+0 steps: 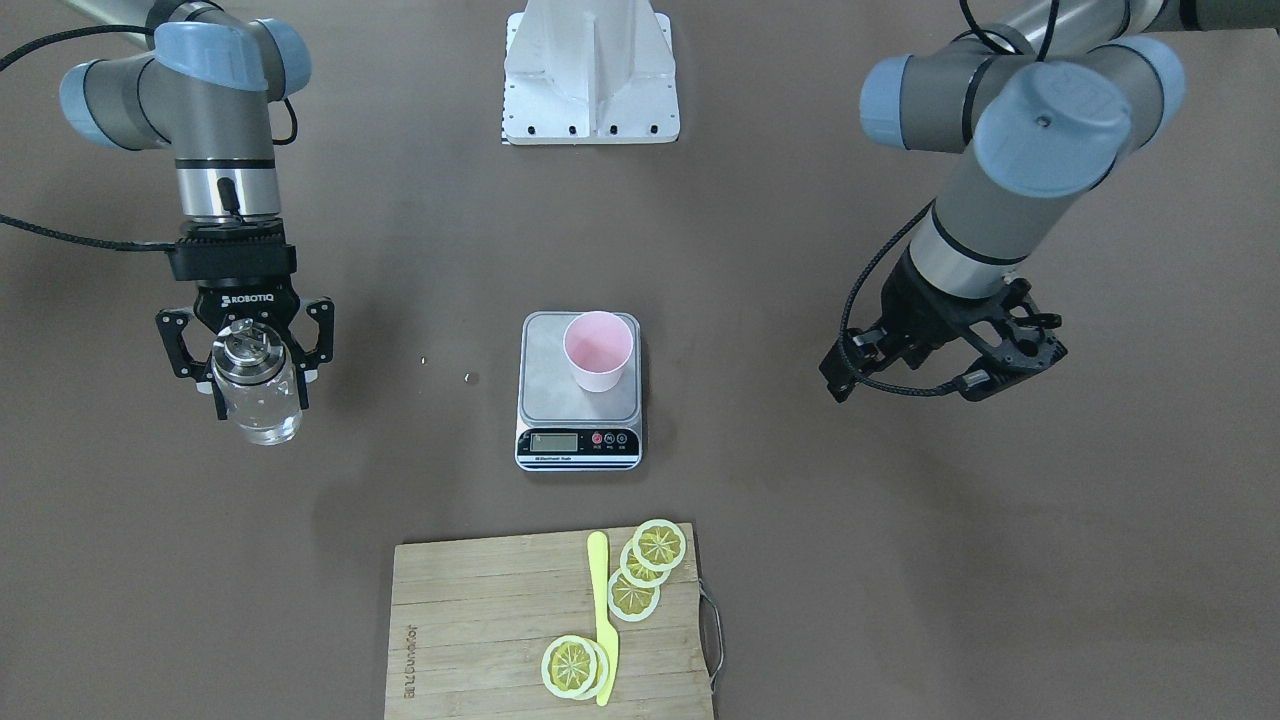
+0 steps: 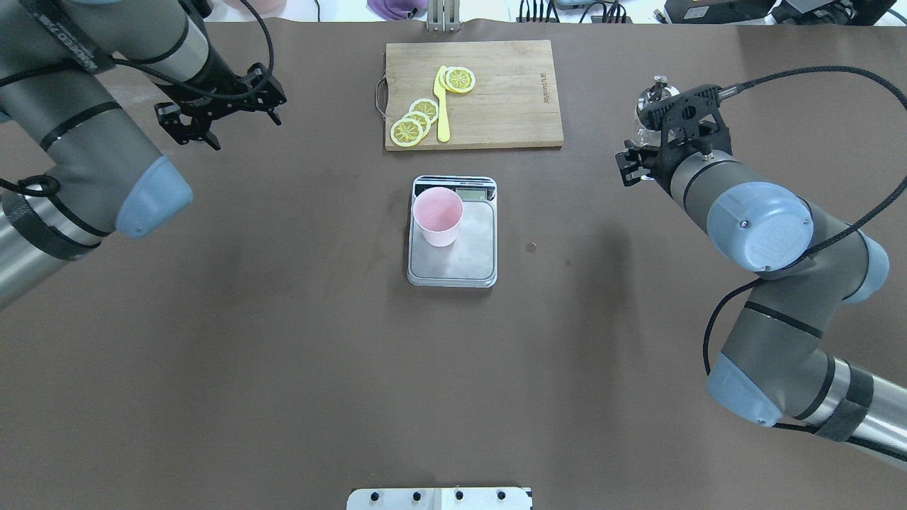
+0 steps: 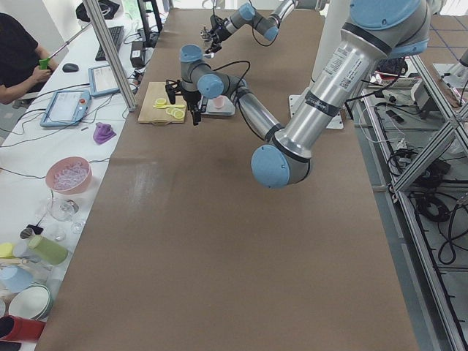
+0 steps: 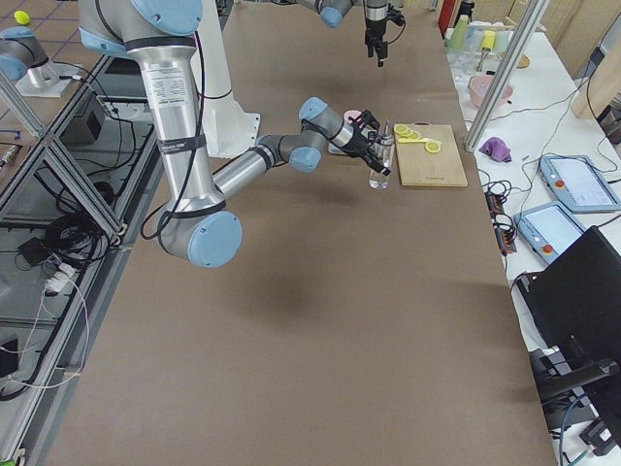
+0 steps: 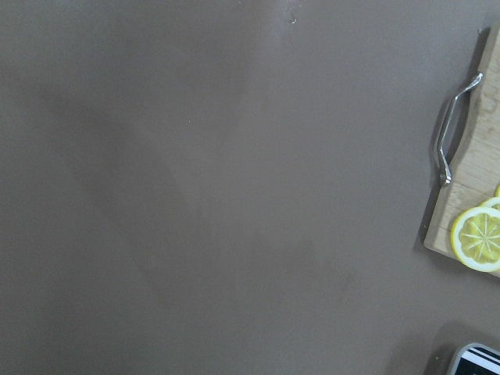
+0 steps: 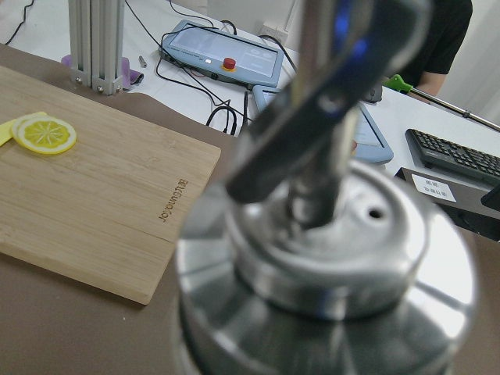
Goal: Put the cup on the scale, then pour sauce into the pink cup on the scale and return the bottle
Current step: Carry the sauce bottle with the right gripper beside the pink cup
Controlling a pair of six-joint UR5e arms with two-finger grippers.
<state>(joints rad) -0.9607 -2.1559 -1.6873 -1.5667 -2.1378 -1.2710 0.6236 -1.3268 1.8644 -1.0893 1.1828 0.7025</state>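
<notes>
**Cup on the scale; bottle held well off to the side**

The pink cup (image 1: pixel 597 350) stands upright on the scale (image 1: pixel 580 400), on the half of the silver platform toward the robot's left. It appears set there so that whatever goes in gets weighed.

Well to the robot's right of the scale, the right gripper (image 1: pixel 258 400) points downward, its fingers pinching the bottle (image 1: pixel 255 385) from both sides. The bottle is upright, spout up, which keeps the clear sauce (image 1: pixel 265 425) inside.

Well to the robot's left of the scale, the left gripper (image 2: pixel 212 106) hovers with fingers spread and nothing in them, likely parked out of the way.

Beyond the scale, on the operators' side, a cutting board (image 1: pixel 480 620) carries lemon slices (image 1: pixel 658 545) and a yellow knife (image 1: pixel 602 610).

The bottle hangs well clear of the table. The cup's inside looks plain pink, and a clear liquid would not show. The scale's reading is too small to make out. The right wrist view is filled by the blurred silver cap (image 6: pixel 328 266).
</notes>
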